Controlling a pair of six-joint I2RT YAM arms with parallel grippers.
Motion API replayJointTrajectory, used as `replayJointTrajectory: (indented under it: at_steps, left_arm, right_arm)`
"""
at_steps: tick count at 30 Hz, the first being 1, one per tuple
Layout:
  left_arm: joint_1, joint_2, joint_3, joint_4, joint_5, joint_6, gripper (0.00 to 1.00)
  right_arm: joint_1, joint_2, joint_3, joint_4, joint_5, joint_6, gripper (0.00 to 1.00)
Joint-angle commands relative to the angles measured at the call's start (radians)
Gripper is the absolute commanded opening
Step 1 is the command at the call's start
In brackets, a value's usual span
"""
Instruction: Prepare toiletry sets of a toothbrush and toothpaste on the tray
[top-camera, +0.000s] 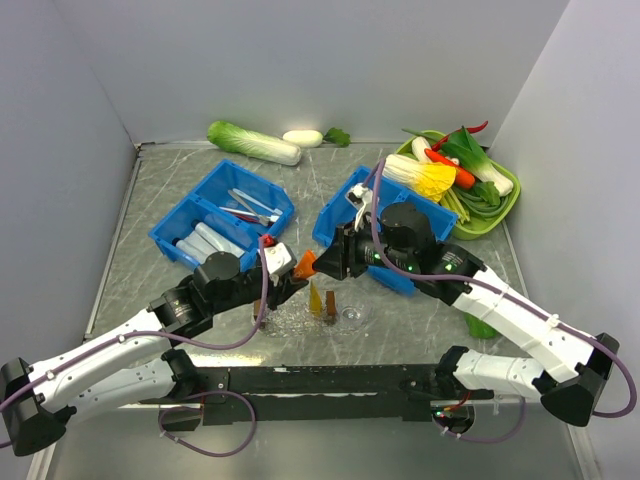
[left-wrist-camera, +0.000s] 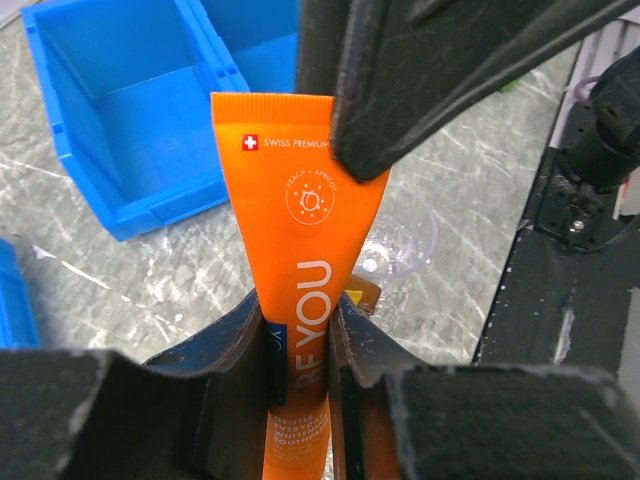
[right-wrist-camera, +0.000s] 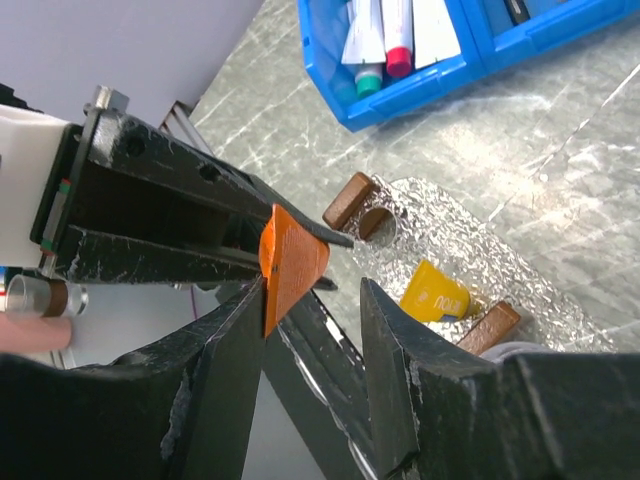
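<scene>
My left gripper (top-camera: 288, 270) is shut on an orange toothpaste tube (left-wrist-camera: 300, 250), clamped across its lower half between both fingers (left-wrist-camera: 230, 350). The tube hangs above the table, just behind the clear bumpy tray (top-camera: 352, 318). My right gripper (right-wrist-camera: 310, 290) stands open around the tube's flat crimped end (right-wrist-camera: 293, 262), which rests against one finger only. On the tray lie a yellow toothpaste tube (right-wrist-camera: 440, 293) and two brown pieces (right-wrist-camera: 350, 200). Pale toothbrushes (top-camera: 250, 205) lie in the left blue bin (top-camera: 222, 180).
A second blue bin (top-camera: 335, 215) sits behind my right wrist. The left bin also holds white tubes (top-camera: 210, 240). A green tray of vegetables (top-camera: 500, 215) is at the back right, with a cabbage (top-camera: 252, 142) by the back wall. A black rail (top-camera: 330, 380) runs along the near edge.
</scene>
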Motion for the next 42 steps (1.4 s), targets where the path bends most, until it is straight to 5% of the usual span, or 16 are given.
replayJointTrajectory:
  at_steps: [1, 6, 12, 13, 15, 16, 19, 21, 29, 37, 42]
  left_arm:
    - [0.006, -0.005, 0.013, 0.082, 0.044, -0.021, 0.23]
    - [0.012, -0.004, 0.015, 0.082, 0.043, -0.024, 0.23]
    - [0.02, -0.008, 0.01, 0.09, 0.038, -0.033, 0.24]
    - [0.02, -0.005, 0.01, 0.091, 0.029, -0.036, 0.29]
    - [0.023, 0.007, 0.018, 0.085, 0.003, -0.051, 0.46]
    - [0.021, 0.012, 0.029, 0.082, -0.012, -0.056, 0.69]
    - [0.031, 0.015, 0.044, 0.087, -0.057, -0.082, 0.91]
    - [0.052, 0.0, 0.049, 0.093, -0.075, -0.102, 0.98]
    - [0.339, 0.009, 0.122, 0.14, -0.117, -0.264, 0.97]
    - [0.576, 0.298, 0.482, -0.104, -0.261, -0.488, 0.96]
    - [0.624, 0.291, 0.387, 0.005, -0.409, -0.446, 0.96]
  right_arm:
    - [0.014, -0.019, -0.009, 0.097, 0.033, 0.024, 0.47]
    - [0.032, 0.007, -0.009, 0.117, 0.055, 0.024, 0.43]
    - [0.058, 0.023, -0.005, 0.123, 0.082, 0.021, 0.11]
    - [0.061, 0.021, -0.005, 0.125, 0.085, 0.021, 0.01]
    - [0.063, 0.014, 0.007, 0.116, 0.099, 0.012, 0.0]
    - [0.064, 0.009, 0.03, 0.104, 0.128, 0.007, 0.0]
    - [0.064, -0.025, 0.078, 0.056, 0.226, -0.024, 0.0]
    - [0.064, -0.055, 0.106, 0.01, 0.297, -0.051, 0.0]
    - [0.095, -0.094, 0.204, -0.151, 0.689, -0.1, 0.0]
    - [0.391, 0.09, 0.412, -0.307, 0.998, -0.099, 0.0]
    - [0.494, 0.233, 0.564, -0.419, 1.058, -0.019, 0.0]
